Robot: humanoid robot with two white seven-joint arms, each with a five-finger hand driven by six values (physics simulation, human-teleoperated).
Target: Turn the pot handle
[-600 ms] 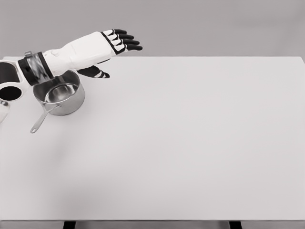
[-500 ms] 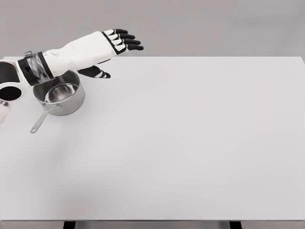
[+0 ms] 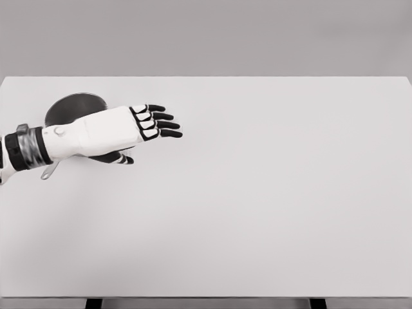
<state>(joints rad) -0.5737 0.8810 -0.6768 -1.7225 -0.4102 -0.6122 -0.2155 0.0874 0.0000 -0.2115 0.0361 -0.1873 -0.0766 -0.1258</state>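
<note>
A steel pot [image 3: 72, 107] stands at the table's far left, and my left forearm hides most of it. Only its dark back rim and the tip of its handle [image 3: 47, 172] show; the handle tip points toward the lower left. My left hand [image 3: 153, 132] lies stretched out to the right of the pot, above the table. Its fingers [image 3: 164, 124] are straight and spread, the thumb [image 3: 122, 158] sits below the palm, and nothing is in the hand. The right arm is out of view.
The white table [image 3: 270, 193] stretches wide to the right and toward the front. Its far edge runs just behind the pot, and its left edge is close to the pot's handle.
My left arm has dropped down and forward, from behind the pot to across it, so it now covers the pot's bowl. The pot's handle tip stays where it was.
</note>
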